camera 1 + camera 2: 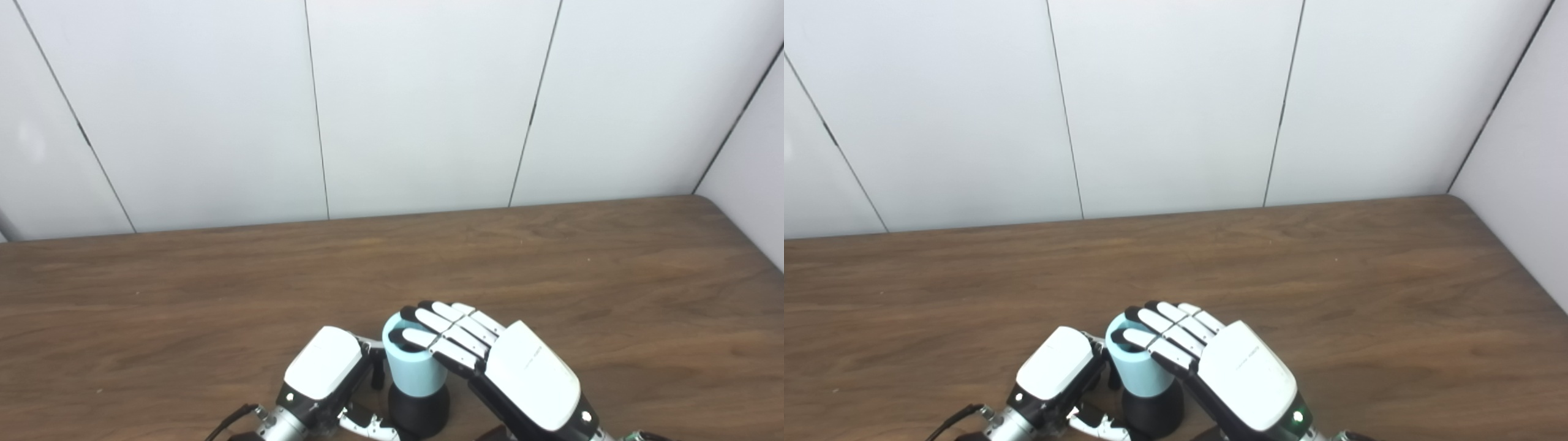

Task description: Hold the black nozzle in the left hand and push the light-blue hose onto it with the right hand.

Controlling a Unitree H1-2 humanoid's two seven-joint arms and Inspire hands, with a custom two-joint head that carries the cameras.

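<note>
at the near edge, low in the middle of the view, the black rounded plastic nozzle [418, 409] stands upright on the brown wood-grain tabletop [184, 318], and the light-blue cylindrical hose [411, 362] sits on top of it, open end up, its lower rim meeting the black part. just left of the nozzle is the white-backed left hand [327, 383], its arm coming in from the bottom left with a black cable trailing at the wrist. its fingers [367, 422] curl towards the base of the nozzle, and one dark fingertip rises beside the hose, but whether they actually grip the nozzle cannot be told from these views. on the right side, the white-and-black right hand [502, 367] lies with its back up, its arm entering from the bottom right. its fingers [438, 327] are stretched nearly flat and close together, reaching over the top rim of the hose, the dark tips resting on or just over the open end; they are not wrapped round the hose. beyond the hands the tabletop runs back bare to a white panelled wall [416, 104] with thin dark seams, which turns a corner at the far right.
</note>
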